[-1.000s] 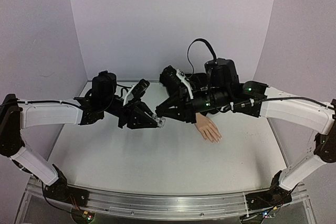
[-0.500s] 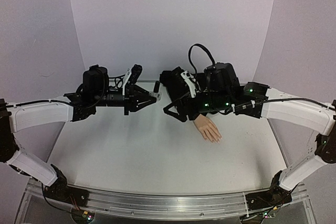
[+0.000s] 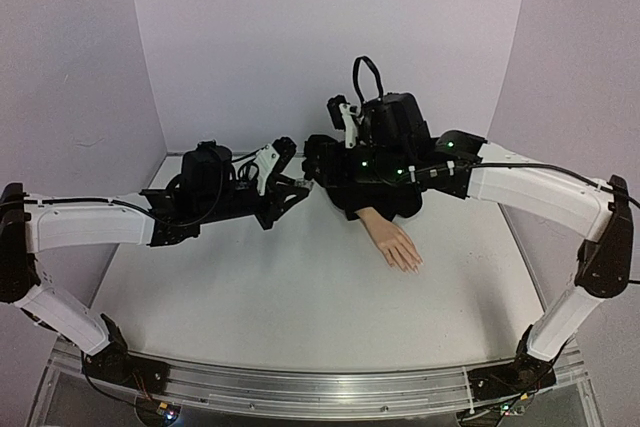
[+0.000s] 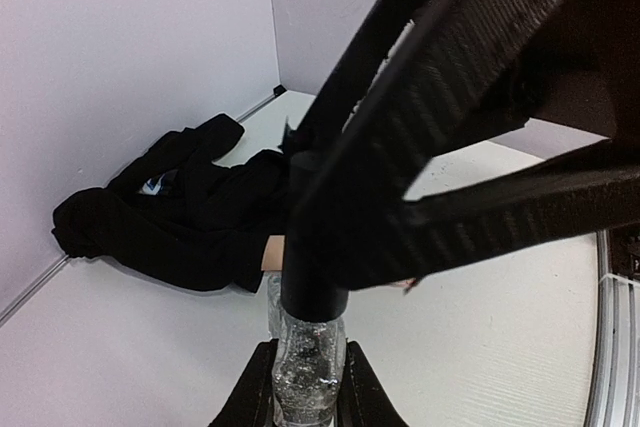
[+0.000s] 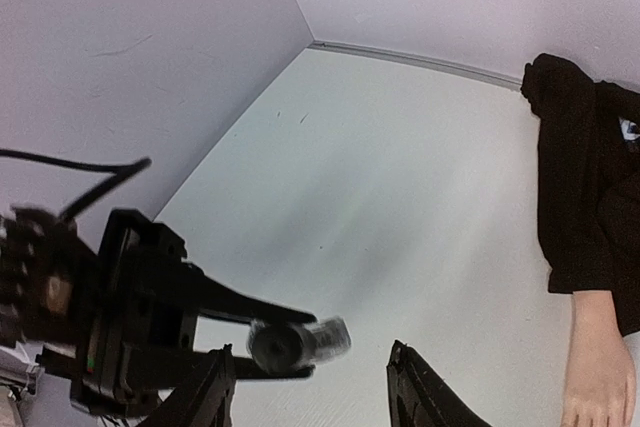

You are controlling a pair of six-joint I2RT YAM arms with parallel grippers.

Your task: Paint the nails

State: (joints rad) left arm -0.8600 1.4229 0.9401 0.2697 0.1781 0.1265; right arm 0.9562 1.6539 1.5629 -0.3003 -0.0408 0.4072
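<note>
The peach mannequin hand [image 3: 393,240] lies on the table, fingers toward the front right, its black sleeve [image 3: 375,195] bunched behind it. The nails [image 3: 411,265] are tiny pale tips, too small to tell detail. My left gripper [image 3: 298,185] [image 4: 308,387] is shut on a small clear glittery bottle [image 4: 308,362] with a dark cap [image 4: 312,277], held above the table left of the sleeve. My right gripper [image 3: 318,165] [image 5: 315,392] is open, and the bottle's cap [image 5: 283,345] sits just ahead, near its left finger. Its black fingers [image 4: 450,87] loom over the cap in the left wrist view.
Purple walls close the table at the back and both sides. The sleeve [image 4: 180,212] lies against the back wall, and the forearm [image 5: 598,367] shows at the lower right of the right wrist view. A metal rail [image 3: 320,387] runs along the near edge.
</note>
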